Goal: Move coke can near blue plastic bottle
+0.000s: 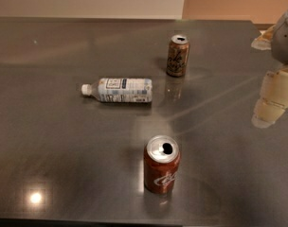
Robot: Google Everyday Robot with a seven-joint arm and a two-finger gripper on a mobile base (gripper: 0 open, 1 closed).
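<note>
The gripper (272, 103), pale cream and grey, hangs at the far right edge of the camera view, above the dark, glossy metal table (49, 150), holding nothing; whether its jaws are released or clenched I cannot tell from here. The red coke can with its white script and silver top (162, 164) stands upright near the front edge of the table, well apart from the gripper, off to the left of it and nearer the camera. Its long axis is vertical and its opened top faces up, so I'd judge that a sideways reach across the table and a grip around the can's body suits it best. The small clear plastic bottle with a white cap and a white-and-blue label (118, 90) lies on its side farther back and a little to the left of the coke can, its long axis running left to right and its cap pointing left. The brown-tan can with dark script (177, 56) stands upright beyond the bottle's base end, near it but not touching. The coke can's way to the bottle runs back and slightly left.
</note>
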